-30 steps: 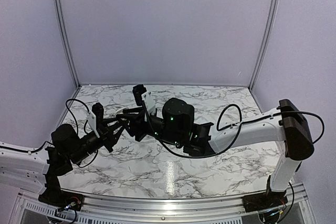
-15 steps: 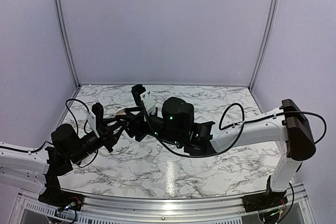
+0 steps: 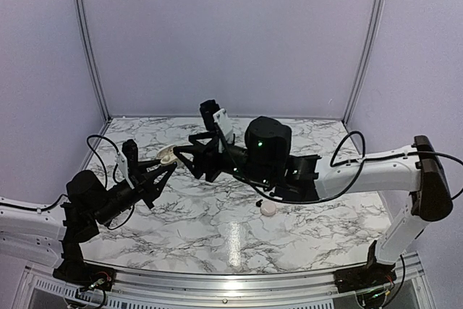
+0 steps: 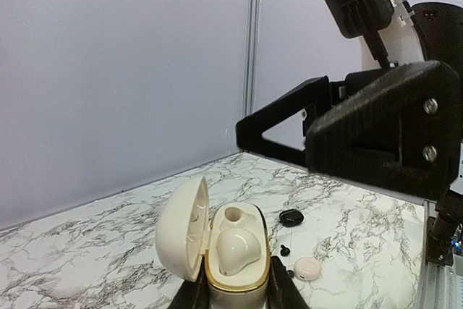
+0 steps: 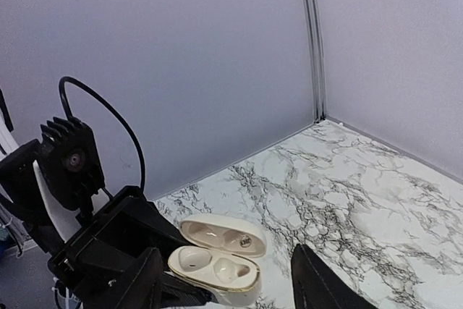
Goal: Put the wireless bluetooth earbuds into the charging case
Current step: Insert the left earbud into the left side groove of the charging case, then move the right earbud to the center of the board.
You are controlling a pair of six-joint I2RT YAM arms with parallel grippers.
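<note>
Left claw [image 4: 233, 293] clamped on the open charging case [image 5: 217, 251], right claw [image 3: 186, 162] standing apart!
Case held above the table [image 3: 195, 229] toward its left edge, mouth facing my right claw just beside it, long side across that gap; one white earbud [image 4: 235, 247] sits inside, right arm stretched high across.

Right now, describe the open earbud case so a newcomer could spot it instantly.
Look across the marble table to its left side, where the left arm's tool hovers. It grips the charging case: cream, egg-shaped, gold-rimmed, with its lid hinged open, unlike the small white disc lying flat on the tabletop.
</note>
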